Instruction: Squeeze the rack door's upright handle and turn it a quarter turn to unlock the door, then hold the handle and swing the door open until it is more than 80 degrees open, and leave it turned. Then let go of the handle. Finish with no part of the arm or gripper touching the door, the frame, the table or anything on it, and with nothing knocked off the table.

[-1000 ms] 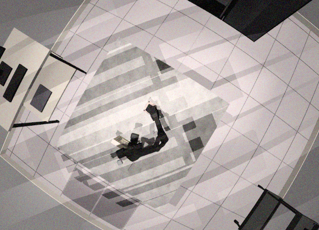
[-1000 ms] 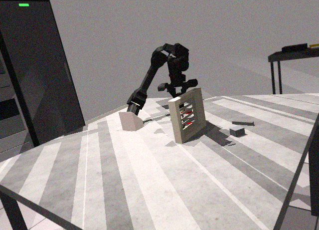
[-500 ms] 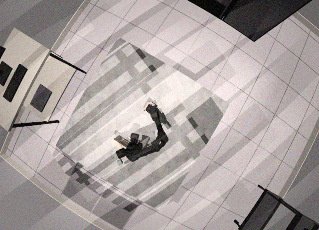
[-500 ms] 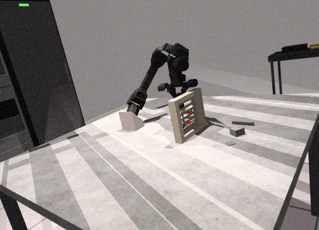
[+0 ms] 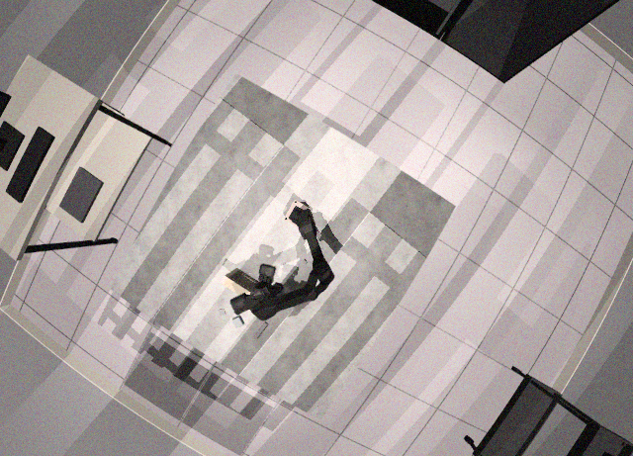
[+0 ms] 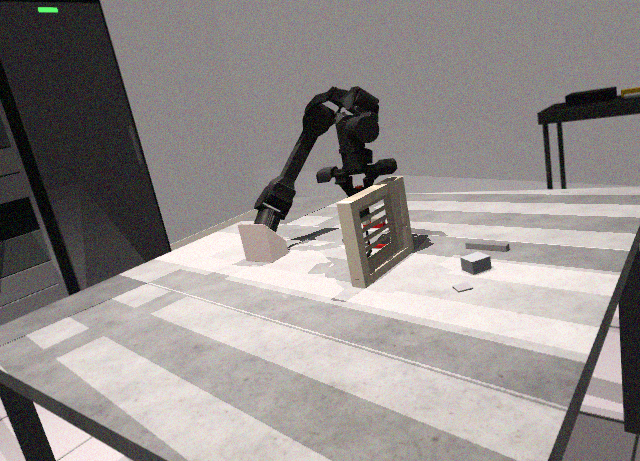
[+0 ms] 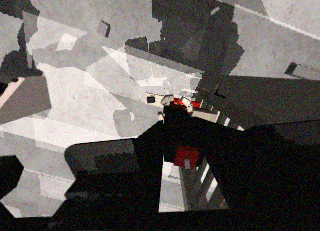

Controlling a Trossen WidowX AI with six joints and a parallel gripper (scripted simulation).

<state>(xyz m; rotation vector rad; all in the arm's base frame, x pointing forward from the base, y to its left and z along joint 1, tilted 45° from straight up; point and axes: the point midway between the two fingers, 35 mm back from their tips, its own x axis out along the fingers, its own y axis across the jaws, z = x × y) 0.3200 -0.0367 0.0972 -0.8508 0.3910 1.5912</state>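
Observation:
The beige rack frame (image 5: 235, 286) (image 6: 352, 249) stands upright on the table. The slatted door (image 6: 373, 219) shows through its opening; its exact angle cannot be told. Red parts (image 6: 379, 246) (image 7: 196, 105) show at the handle side, behind the slats in the exterior view. My gripper (image 7: 177, 122) points down on the far side of the frame in the exterior view, fingers narrowed on the handle, which they mostly cover. A red block (image 7: 186, 157) shows between the dark finger bases in the wrist view. The handle's turn cannot be read clearly.
On the striped table (image 6: 310, 373), a grey block (image 6: 475, 263), a grey bar (image 6: 486, 246) and a thin flat piece (image 6: 462, 287) lie to the right of the frame in the exterior view. The pinkish arm base (image 6: 261, 244) is to its left. Patterned shadows cross the table.

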